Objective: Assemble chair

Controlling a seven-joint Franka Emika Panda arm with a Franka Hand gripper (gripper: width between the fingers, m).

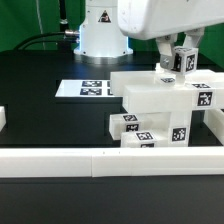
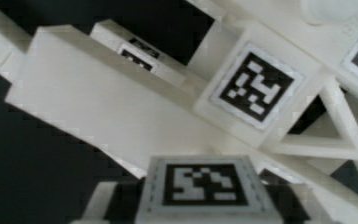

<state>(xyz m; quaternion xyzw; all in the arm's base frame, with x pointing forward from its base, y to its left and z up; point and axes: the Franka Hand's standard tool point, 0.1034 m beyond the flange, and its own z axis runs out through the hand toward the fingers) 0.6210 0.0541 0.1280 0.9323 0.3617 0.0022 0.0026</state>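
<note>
**HAZARDS (judged)**
1. Chair (image 1: 160,108): the part-built stack looks free-standing on the black table (image 1: 40,125). A sideways shove from the arm could slide it against the long white rail (image 1: 90,158) or topple it.
2. Post (image 1: 184,62): it is carried at the chair's upper edge. If it meets its seat tilted, it could jam or sit crooked.
3. Pincer (image 1: 178,61): it is closed on the post's sides. The smooth plastic could slip in the grip under pressing force.

**DESCRIPTION**
- Chair: white plastic, made of chunky slabs stacked in steps, with black-and-white square tags on the faces toward the camera.
- Chair, location: on the table, toward the exterior view's right, just behind the rail and well apart from the marker board (image 1: 88,88).
- Post: small, square and white, with tags on several faces, held roughly upright. The wrist view shows its tagged end (image 2: 202,183) close to a large tagged slab. Whether the post touches the slab below cannot be told.
</note>
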